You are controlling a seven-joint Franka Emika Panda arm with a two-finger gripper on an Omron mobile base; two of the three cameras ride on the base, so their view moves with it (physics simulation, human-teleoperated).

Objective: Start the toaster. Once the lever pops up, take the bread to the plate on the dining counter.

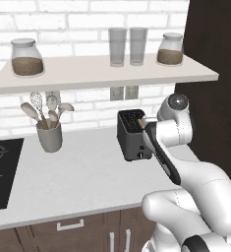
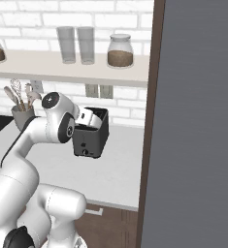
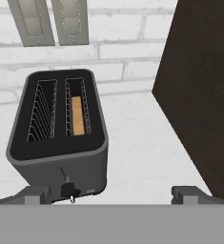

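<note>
The dark grey toaster (image 1: 131, 135) (image 2: 91, 141) (image 3: 61, 128) stands on the white worktop near the brick wall. In the hand view the bread (image 3: 77, 116) sits low in its right slot as a tan strip, and the left slot is bare. The small dark lever (image 3: 68, 189) juts from the narrow near face. My gripper (image 3: 113, 194) hovers just above and in front of the toaster, open, with one fingertip at each side of that face and nothing between them. My white hand (image 2: 89, 118) hangs over the toaster's top. The plate and the dining counter are out of view.
A tall dark cabinet panel (image 3: 199, 95) (image 2: 198, 121) stands close on the toaster's right. A grey utensil holder (image 1: 49, 135) and a black cooktop (image 1: 1, 167) lie to the left. A shelf (image 1: 102, 74) overhead carries jars and glasses. Wall outlets (image 3: 32, 21) sit behind the toaster.
</note>
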